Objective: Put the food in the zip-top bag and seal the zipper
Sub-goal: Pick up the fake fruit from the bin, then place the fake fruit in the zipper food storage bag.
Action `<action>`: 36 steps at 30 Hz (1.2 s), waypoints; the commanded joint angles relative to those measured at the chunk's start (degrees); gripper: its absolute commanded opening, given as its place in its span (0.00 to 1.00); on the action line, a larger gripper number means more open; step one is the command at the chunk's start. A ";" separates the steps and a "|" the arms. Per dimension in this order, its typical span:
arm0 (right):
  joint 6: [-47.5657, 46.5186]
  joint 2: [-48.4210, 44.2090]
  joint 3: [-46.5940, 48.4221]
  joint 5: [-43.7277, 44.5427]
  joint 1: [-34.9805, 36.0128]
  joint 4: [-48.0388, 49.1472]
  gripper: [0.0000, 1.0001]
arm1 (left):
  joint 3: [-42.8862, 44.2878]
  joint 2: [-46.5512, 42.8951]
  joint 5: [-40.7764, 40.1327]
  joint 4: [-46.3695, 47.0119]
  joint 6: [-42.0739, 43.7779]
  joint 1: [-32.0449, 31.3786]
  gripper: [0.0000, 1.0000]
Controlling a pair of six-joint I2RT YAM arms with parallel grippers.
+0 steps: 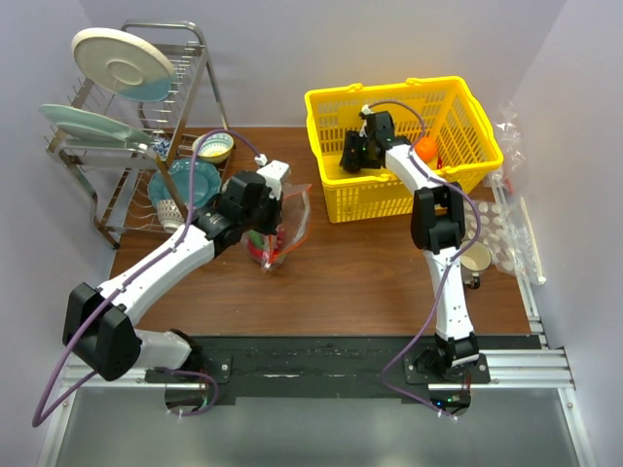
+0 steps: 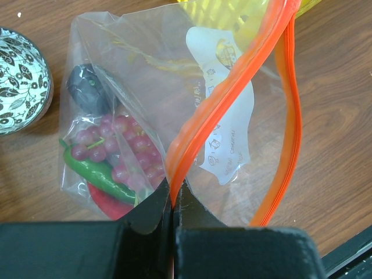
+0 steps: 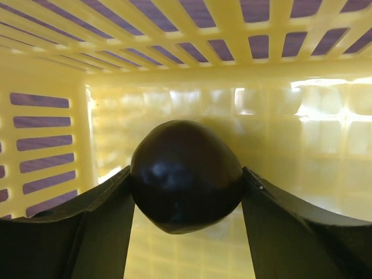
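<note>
— Dark round fruit (image 3: 185, 174) sits inside the yellow basket (image 1: 389, 199), gripped on both sides by our right fingers (image 3: 87, 232).
— Our left fingers (image 2: 145, 229) clamp the zipper (image 2: 232, 81), mouth gaping; the zip-top bag (image 1: 284, 226) lies left of the basket, so we'd carry leftward.

The zip-top bag (image 2: 145, 64) is clear, glossy, creased plastic with a smooth orange plastic zipper (image 2: 229, 87); the bench (image 2: 337, 116) shows matt brown wood grain. The dark round fruit (image 3: 186, 174) is smooth and shiny, the yellow basket (image 3: 174, 75) glossy moulded plastic.
</note>
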 commanded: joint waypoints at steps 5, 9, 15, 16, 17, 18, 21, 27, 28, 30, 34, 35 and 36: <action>-0.72 -11.07 -1.96 -0.05 0.22 -0.48 0.52 | 0.09 -1.26 0.29 2.50 0.41 0.54 0.00; -1.51 -17.57 -3.80 -0.66 0.31 -0.83 0.52 | 0.18 -1.34 0.38 2.33 0.49 0.54 0.00; -2.04 -28.38 -10.47 -6.10 0.92 -1.36 0.50 | 0.27 -1.61 0.38 2.24 0.50 0.63 0.00; -1.95 -29.71 -11.70 -6.72 1.10 -1.45 0.50 | 0.27 -1.61 0.38 2.24 0.58 0.63 0.00; -1.77 -31.29 -14.06 -7.42 1.36 -1.53 0.48 | 0.27 -1.78 0.38 2.33 0.58 0.54 0.00; -1.42 -32.79 -15.31 -9.43 1.45 -1.62 0.46 | 0.18 -1.87 0.38 2.24 0.58 0.54 0.00; 0.33 -39.55 -21.71 -12.69 2.33 -0.40 0.45 | 0.18 -2.13 0.38 2.33 0.58 0.54 0.00; 0.86 -55.46 -36.66 -13.40 7.42 2.77 0.45 | 0.18 -2.31 1.70 2.24 0.58 0.63 0.00; 1.12 -57.13 -38.50 -14.19 9.00 3.21 0.45 | 0.18 -2.40 1.70 2.24 0.58 0.63 0.00; 2.26 -61.79 -44.30 -15.86 10.41 5.22 0.45 | 0.27 -2.40 1.87 2.24 0.58 0.63 0.00; 6.57 -68.48 -56.58 -20.69 12.78 11.19 0.44 | 0.27 -2.92 1.70 2.15 0.32 0.63 0.00; 8.14 -70.66 -58.89 -22.62 13.23 13.21 0.43 | 0.27 -2.93 1.79 2.24 0.32 0.63 0.00; 9.03 -71.47 -61.09 -23.24 13.66 17.67 0.43 | 0.27 -2.93 1.87 2.24 0.32 0.63 0.00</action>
